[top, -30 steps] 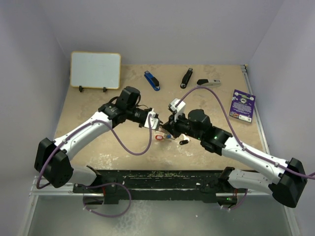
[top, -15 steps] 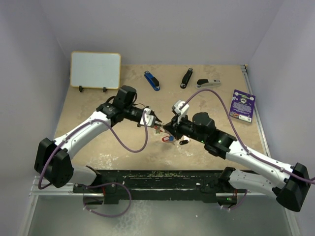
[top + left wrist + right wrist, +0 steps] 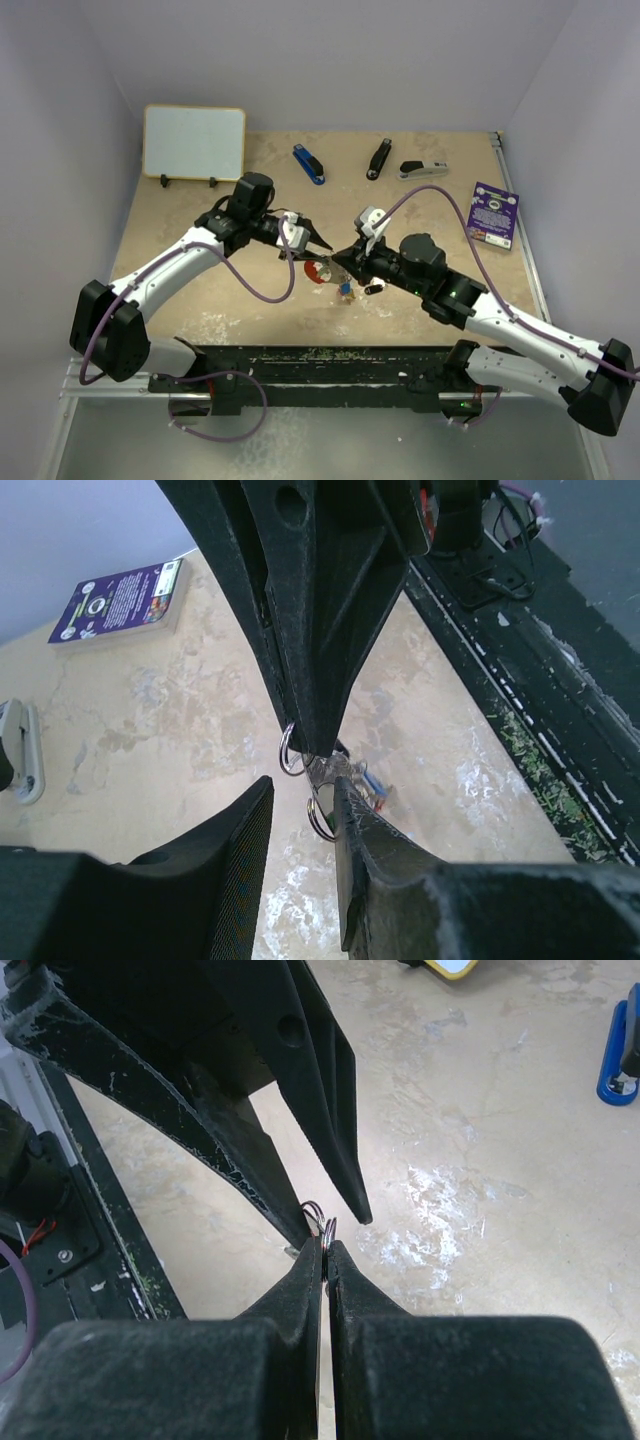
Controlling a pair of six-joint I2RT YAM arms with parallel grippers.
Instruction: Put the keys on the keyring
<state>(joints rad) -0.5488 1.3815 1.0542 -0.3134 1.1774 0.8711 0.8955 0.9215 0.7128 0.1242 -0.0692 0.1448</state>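
Observation:
My right gripper (image 3: 339, 261) is shut on the thin silver keyring (image 3: 325, 1230) and holds it above the table. The ring's red fob (image 3: 316, 271) and a blue tag (image 3: 345, 290) hang below it. In the left wrist view the ring (image 3: 290, 752) sits at the right gripper's tips, with a second silver loop (image 3: 320, 816) beside my left finger. My left gripper (image 3: 316, 248) is open, its fingers (image 3: 335, 1150) on either side of the ring without closing on it. A black-headed key (image 3: 373, 289) lies on the table just right of the bunch.
Blue (image 3: 309, 164), black (image 3: 379, 158) and grey (image 3: 424, 169) staplers lie along the back. A purple card (image 3: 494, 213) lies at the right. A whiteboard (image 3: 194, 142) stands at the back left. The black base rail (image 3: 320, 365) runs along the near edge.
The left gripper has drawn back a little to the left and stands open. The right gripper has moved up and left with the ring; the red fob now hangs further left.

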